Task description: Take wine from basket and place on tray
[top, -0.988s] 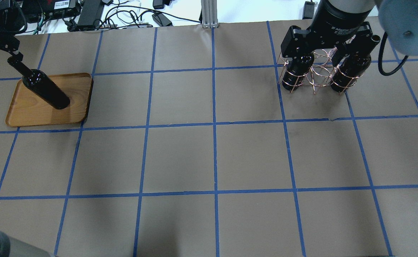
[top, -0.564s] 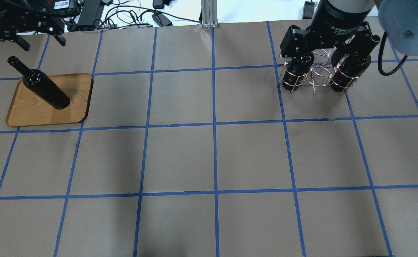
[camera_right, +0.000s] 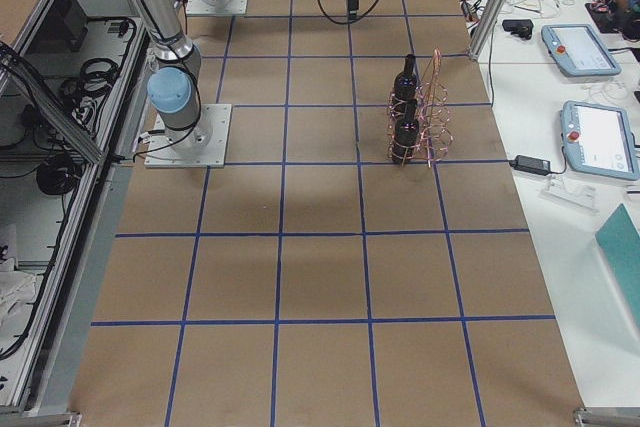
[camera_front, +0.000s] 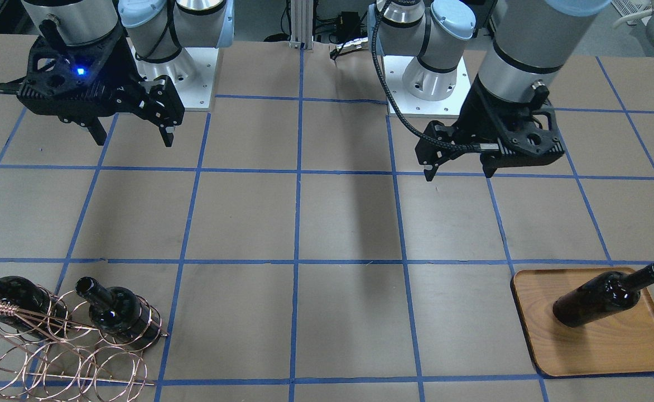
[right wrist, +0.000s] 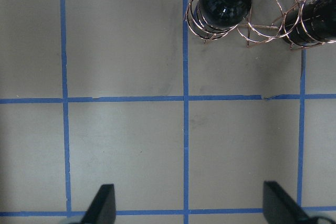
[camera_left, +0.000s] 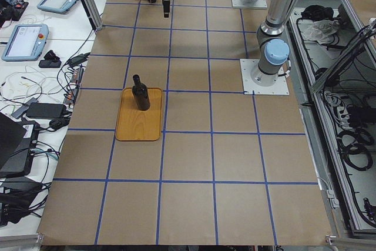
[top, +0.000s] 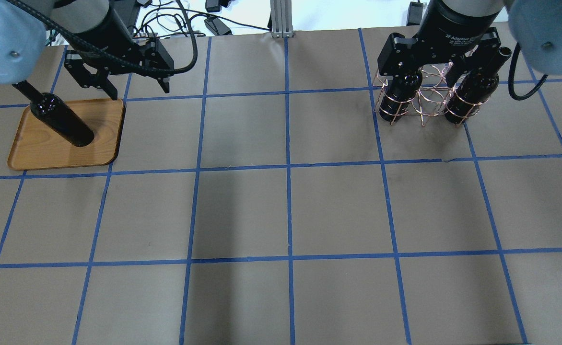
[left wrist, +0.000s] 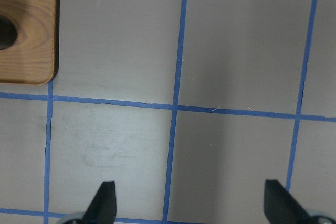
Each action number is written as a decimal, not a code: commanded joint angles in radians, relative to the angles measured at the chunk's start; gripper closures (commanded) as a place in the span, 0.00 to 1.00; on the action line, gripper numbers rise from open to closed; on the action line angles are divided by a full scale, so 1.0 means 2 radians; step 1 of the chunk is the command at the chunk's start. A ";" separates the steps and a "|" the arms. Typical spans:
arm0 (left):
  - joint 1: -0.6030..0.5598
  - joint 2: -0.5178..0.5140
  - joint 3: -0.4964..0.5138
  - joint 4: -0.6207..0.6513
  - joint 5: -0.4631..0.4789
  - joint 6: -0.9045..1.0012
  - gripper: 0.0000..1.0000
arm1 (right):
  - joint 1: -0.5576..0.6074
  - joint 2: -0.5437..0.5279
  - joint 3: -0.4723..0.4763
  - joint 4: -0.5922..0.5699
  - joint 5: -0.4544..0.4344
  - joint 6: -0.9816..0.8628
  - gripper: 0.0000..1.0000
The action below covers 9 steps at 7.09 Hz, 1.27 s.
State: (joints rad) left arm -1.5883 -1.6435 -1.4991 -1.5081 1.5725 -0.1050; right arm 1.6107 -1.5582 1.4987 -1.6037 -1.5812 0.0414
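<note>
Left gripper (top: 139, 90) hangs empty, jaws wide apart, over the table (top: 286, 211) beside the tray (top: 36, 153); the wine (top: 60, 122) stands upright on that tray, untouched by the gripper. Right gripper (camera_front: 133, 138), also spread, hovers short of the basket (top: 427, 103), which holds two bottles (top: 391, 103)

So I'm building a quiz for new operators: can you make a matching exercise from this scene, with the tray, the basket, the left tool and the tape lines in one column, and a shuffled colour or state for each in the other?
Column one
1. tray
2. basket
3. left tool
4. tape

Column two
A. open, holding nothing
B. blue
C. wooden, one bottle standing on it
D. copper wire, two bottles in it

Pairs: 1-C, 2-D, 3-A, 4-B
</note>
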 commanded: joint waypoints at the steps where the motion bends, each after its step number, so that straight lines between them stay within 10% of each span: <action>1: -0.013 0.019 -0.009 0.000 0.000 -0.003 0.00 | 0.000 0.001 0.004 0.003 -0.002 -0.001 0.00; 9: -0.013 0.044 -0.012 -0.014 -0.001 -0.003 0.00 | -0.005 -0.002 0.007 0.003 -0.001 -0.005 0.00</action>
